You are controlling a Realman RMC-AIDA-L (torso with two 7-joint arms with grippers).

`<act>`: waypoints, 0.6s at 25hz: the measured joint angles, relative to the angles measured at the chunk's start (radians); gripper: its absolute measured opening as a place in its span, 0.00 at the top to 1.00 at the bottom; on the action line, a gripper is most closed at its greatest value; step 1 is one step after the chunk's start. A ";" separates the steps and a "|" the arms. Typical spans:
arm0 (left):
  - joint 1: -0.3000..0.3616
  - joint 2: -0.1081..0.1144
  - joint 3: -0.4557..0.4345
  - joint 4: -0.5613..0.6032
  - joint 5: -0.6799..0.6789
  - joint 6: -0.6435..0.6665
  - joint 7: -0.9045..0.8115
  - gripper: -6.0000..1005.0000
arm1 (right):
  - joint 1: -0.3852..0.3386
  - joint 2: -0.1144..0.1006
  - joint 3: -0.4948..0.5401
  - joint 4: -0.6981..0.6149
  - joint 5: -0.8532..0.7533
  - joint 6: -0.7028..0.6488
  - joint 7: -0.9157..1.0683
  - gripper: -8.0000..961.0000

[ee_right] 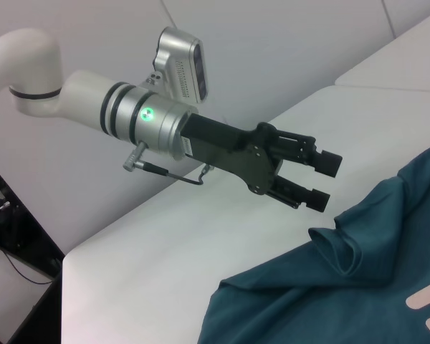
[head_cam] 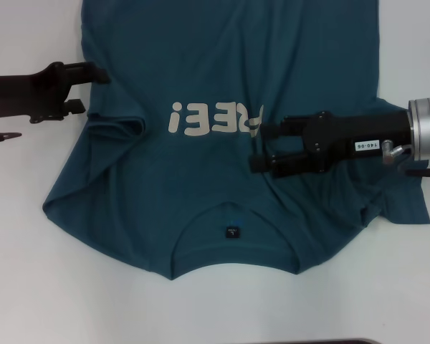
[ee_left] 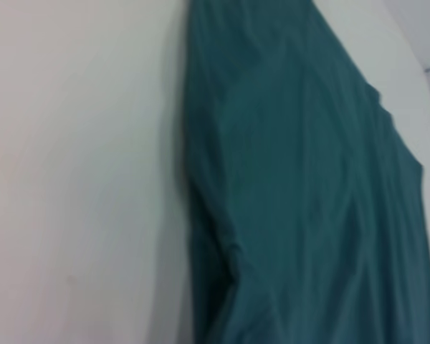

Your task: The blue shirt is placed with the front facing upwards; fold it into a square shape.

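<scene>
Lying front-up across the white table [head_cam: 29, 287], the blue shirt [head_cam: 222, 79] with collar toward the robot, small dark neck label [head_cam: 232, 231] showing inside the neckline, off-white block letters [head_cam: 215, 117] reading upside down across the chest; left sleeve bunched into a raised fold [head_cam: 118, 127] near the shirt's left edge, right sleeve [head_cam: 398, 204] spread out flat beneath the right arm. Reaching in over the shirt's right half, the right gripper [head_cam: 257, 147], black fingers parted wide, nothing visibly between them, tips just at the end of the lettering and low over the cloth, contact impossible to tell. Hovering at the shirt's left edge beside the bunched sleeve, the left gripper [head_cam: 100, 74], seen from the right wrist view [ee_right: 328, 180] with its two fingers apart and empty, raised clear of the cloth. Filling the left wrist view, only teal fabric [ee_left: 308, 186] against bare table
</scene>
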 joint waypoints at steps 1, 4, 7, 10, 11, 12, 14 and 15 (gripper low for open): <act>0.000 0.000 0.002 0.005 0.007 -0.012 -0.004 0.14 | 0.000 0.000 0.000 0.000 0.001 0.000 0.000 0.05; -0.003 0.003 0.002 0.033 0.013 -0.046 -0.003 0.14 | 0.003 0.000 0.000 0.000 0.002 0.000 0.001 0.05; -0.005 0.005 0.004 0.054 0.018 -0.075 0.004 0.14 | 0.004 0.000 0.000 0.000 0.002 0.000 0.004 0.05; -0.005 0.002 0.019 0.057 0.024 -0.091 0.006 0.14 | 0.004 0.000 0.000 0.000 0.002 0.000 0.006 0.05; -0.005 0.001 0.027 0.057 0.025 -0.099 0.006 0.14 | 0.004 0.000 0.000 0.000 0.002 0.000 0.005 0.05; -0.005 0.000 0.032 0.058 0.025 -0.105 0.006 0.14 | 0.004 0.000 0.000 0.000 0.002 0.000 0.005 0.05; -0.005 -0.001 0.040 0.061 0.026 -0.113 0.006 0.14 | 0.004 0.000 0.000 0.000 0.002 0.000 0.004 0.05; -0.007 -0.001 0.044 0.066 0.026 -0.116 0.007 0.14 | 0.004 0.001 0.000 0.000 0.002 0.000 0.004 0.05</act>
